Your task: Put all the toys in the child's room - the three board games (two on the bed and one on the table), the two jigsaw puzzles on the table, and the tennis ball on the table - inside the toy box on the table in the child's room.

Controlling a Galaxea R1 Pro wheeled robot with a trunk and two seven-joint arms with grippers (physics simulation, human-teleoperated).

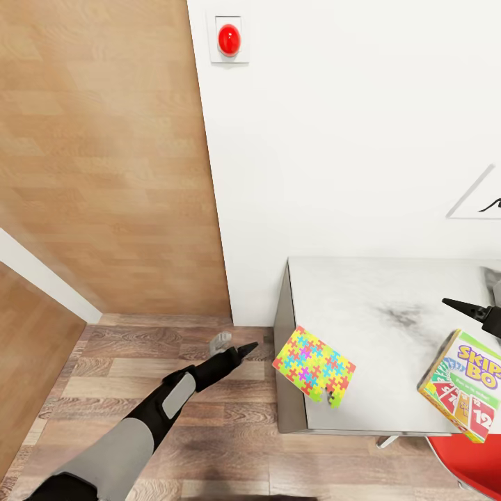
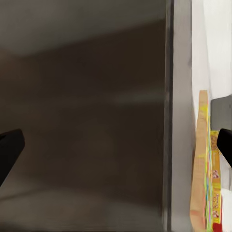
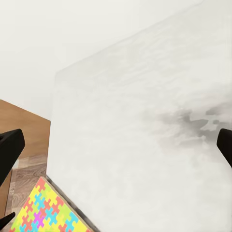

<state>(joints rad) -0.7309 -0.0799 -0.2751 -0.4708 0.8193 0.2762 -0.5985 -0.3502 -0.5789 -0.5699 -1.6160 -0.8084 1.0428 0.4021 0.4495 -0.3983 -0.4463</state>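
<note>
Hovering my right pincer [image 1: 465, 307] wide open and empty over the table [image 1: 362, 292], I am seeing the Skip-Bo game [image 1: 464, 385] just near of it at the right edge. My left pincer [image 1: 235, 346], open and empty too, is hanging above the floor [image 1: 125, 362] left of the table, beside the jigsaw puzzle [image 1: 314, 365] overhanging the near left corner

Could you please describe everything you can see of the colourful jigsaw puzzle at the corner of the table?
The jigsaw puzzle is a thin, flat rectangular board printed with interlocking pieces in yellow, green, pink, blue and orange. It lies at the near left corner of the pale mottled table, turned at an angle, with its left corner jutting past the table's edge over the wood floor. A small notch breaks its near edge. Nothing grips it; the left gripper is beside it, apart. The right wrist view shows the same puzzle.
</note>
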